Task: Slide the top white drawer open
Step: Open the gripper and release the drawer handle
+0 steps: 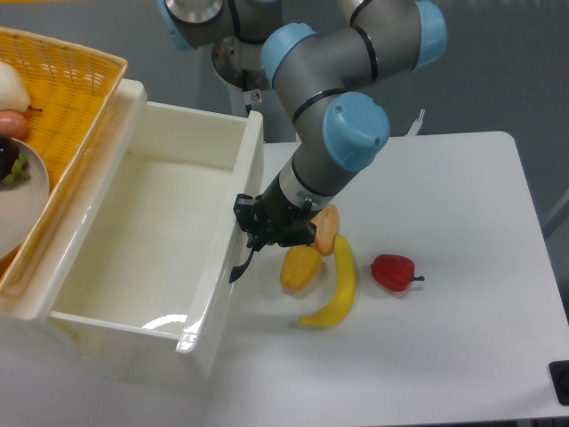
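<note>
Top white drawer (151, 240) at left, pulled far out, smooth white inside exposed. Tool (252, 238) pressed against drawer front, closed around black handle (238, 269). White counter (444, 267) holds yellow pepper (300, 269), banana (336, 286), red pepper (393, 271), orange piece (325, 229) partly behind arm. Wicker basket (62, 98) upper left atop cabinet.
</note>
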Available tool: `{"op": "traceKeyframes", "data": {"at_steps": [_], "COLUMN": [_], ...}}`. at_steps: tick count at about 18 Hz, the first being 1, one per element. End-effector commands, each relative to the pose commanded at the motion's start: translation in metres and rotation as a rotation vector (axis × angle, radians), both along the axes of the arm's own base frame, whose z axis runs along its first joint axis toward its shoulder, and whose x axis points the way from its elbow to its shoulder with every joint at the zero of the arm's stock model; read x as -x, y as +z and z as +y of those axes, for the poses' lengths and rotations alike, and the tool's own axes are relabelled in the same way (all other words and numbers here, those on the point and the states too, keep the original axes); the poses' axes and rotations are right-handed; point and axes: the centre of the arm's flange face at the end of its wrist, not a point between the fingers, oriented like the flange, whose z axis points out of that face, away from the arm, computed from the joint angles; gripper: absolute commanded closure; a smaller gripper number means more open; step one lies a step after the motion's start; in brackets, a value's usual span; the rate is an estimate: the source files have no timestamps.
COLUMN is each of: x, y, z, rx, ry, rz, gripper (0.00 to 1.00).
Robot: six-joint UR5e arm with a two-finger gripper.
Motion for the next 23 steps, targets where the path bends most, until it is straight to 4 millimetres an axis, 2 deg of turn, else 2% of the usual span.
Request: {"op": "traceKeyframes", "data": {"at_steps": [4, 8, 11, 17, 20, 22, 23], "x": [0.005, 0.009, 0.014, 0.039, 0.058, 0.067, 0.073], "y": [-0.001, 0.0, 0.003, 0.013, 0.018, 0.019, 0.02], "z": [-0.001, -0.004, -0.006, -0.025, -0.041, -0.048, -0.052], "rx": [-0.003, -0.008, -0.014, -0.051, -0.072, -0.074, -0.079], "ry": [0.01, 0.019, 0.026, 0.06, 0.075, 0.079, 0.072], "rz": [-0.005, -0.007, -0.001, 0.005, 0.019, 0.032, 0.045], "gripper": [0.5, 0.39, 0.34, 0.27, 0.24, 0.17, 0.08]}}
